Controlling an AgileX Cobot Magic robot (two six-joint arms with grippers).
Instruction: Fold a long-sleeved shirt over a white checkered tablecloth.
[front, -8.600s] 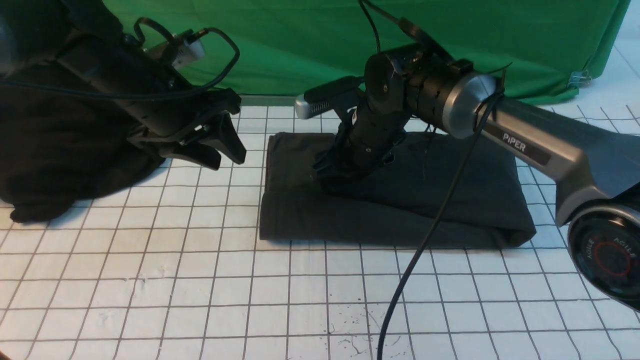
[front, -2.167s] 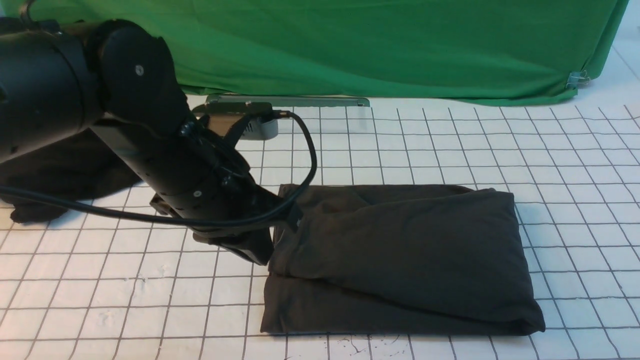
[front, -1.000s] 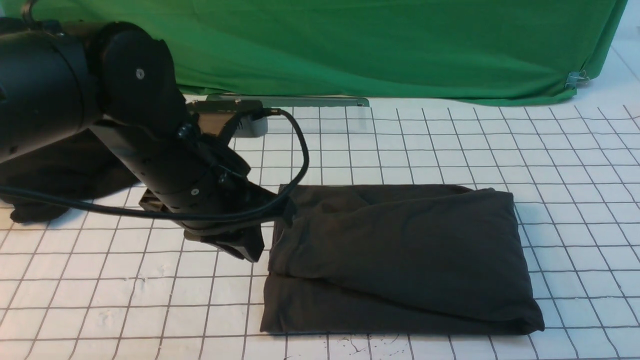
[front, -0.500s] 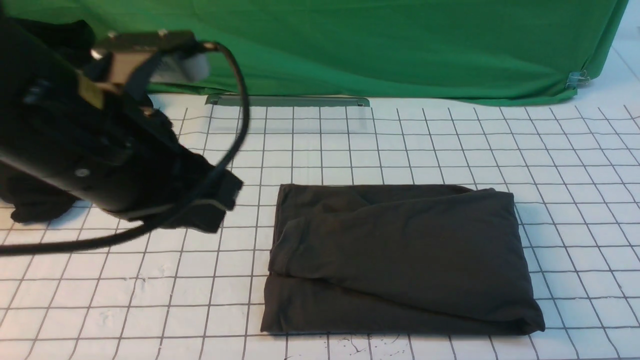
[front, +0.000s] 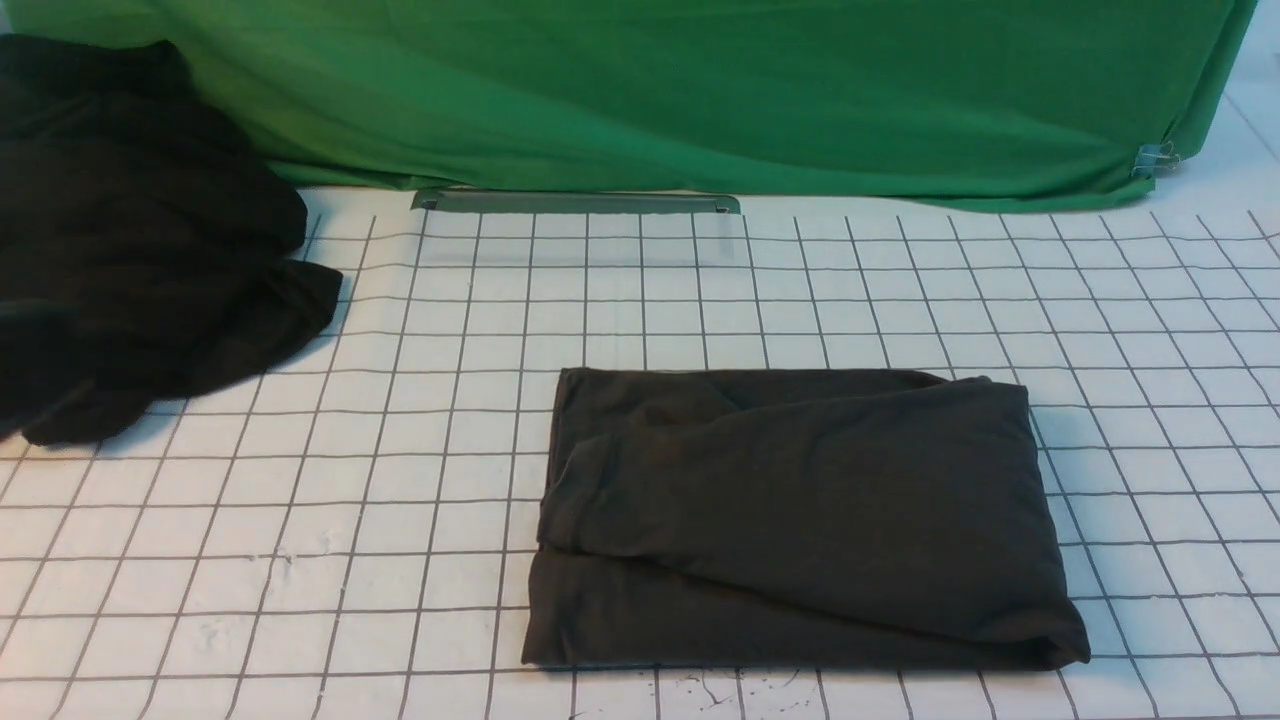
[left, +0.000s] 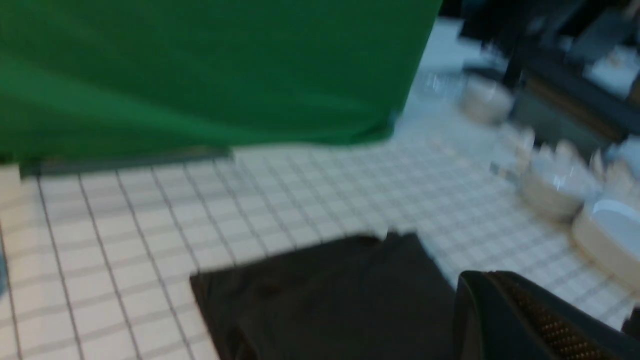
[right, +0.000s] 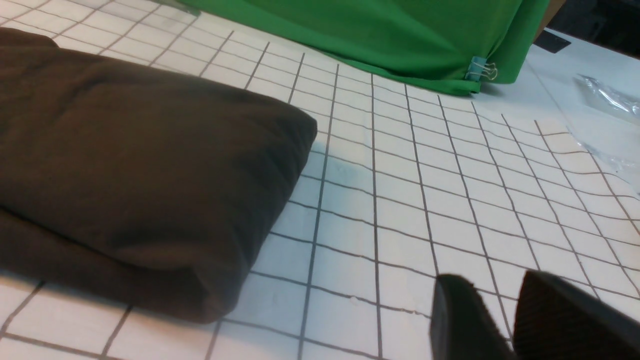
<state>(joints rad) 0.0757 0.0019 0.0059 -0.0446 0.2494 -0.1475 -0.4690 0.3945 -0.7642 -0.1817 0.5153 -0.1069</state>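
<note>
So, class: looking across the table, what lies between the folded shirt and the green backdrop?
Checkered tablecloth and a clear strip lying on it separate the shirt from the backdrop, in the front view.

A black cloth heap (front: 150, 240) lies near a green backdrop (front: 700, 100) bearing a metal clip (front: 1157, 158).

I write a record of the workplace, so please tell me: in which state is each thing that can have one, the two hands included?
Long-sleeved shirt: folded, slightly uneven.
White checkered tablecloth: spread out.
Black cloth: heaped.
Green fabric backdrop: hanging, creased.
Binder clip: clamped on the backdrop.
Left hand: shut.
Right hand: open, empty.
</note>
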